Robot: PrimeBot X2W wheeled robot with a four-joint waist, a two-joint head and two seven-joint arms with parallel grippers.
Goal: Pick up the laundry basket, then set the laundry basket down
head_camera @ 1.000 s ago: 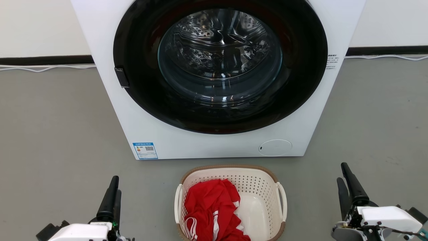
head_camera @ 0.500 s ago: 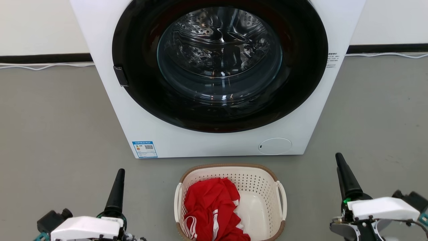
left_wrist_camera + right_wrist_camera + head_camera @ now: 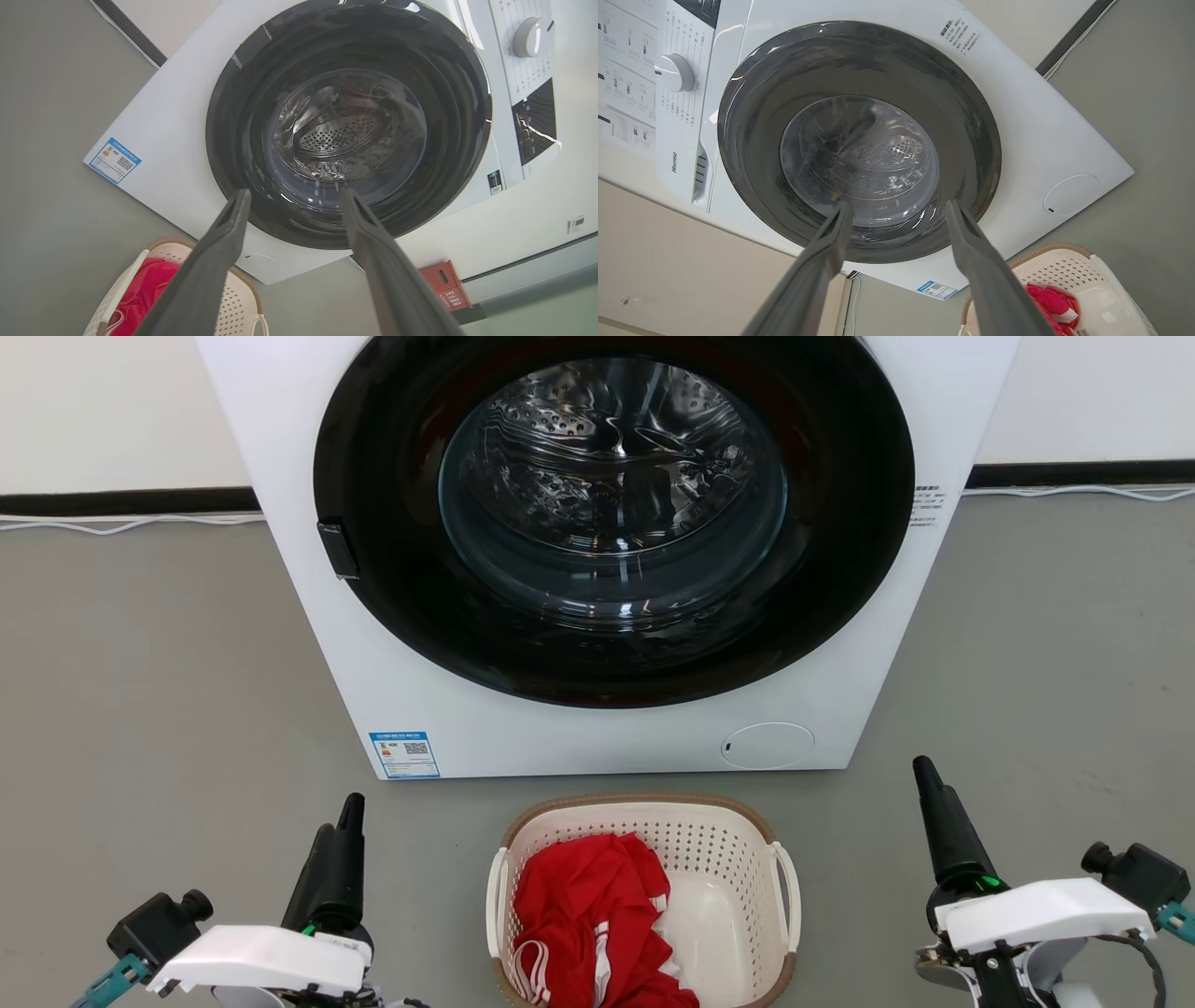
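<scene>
A white front-loading washing machine (image 3: pixel 523 737) stands on a grey floor (image 3: pixel 140 691) against a pale wall, its large round dark-rimmed glass door (image 3: pixel 611 513) shut and the metal drum visible through it. A small blue sticker (image 3: pixel 405 755) sits at the lower left of its front and a round white cover (image 3: pixel 767 746) at the lower right. The laundry basket (image 3: pixel 644 799), cream-white with small holes, a brown woven-look rim and a white handle on each side, rests on the floor just in front of the machine, centred between the robot's two arms and touched by neither. A crumpled red garment (image 3: pixel 583 915) with white stripes lies inside it, heaped toward the robot's left, leaving bare basket bottom on the right. In the head view the left gripper (image 3: pixel 341 821) rises from the lower left, well to the left of the basket, its dark fingers pointing up toward the machine. The right gripper (image 3: pixel 929 779) rises from the lower right, well apart from the basket's right handle. Each wrist view shows that arm's two fingers spread apart with nothing between them, aimed at the washer door. The left wrist view also shows a white control dial (image 3: pixel 530 36) on the machine's panel and a red crate (image 3: pixel 444 284) on the floor beside the machine.
</scene>
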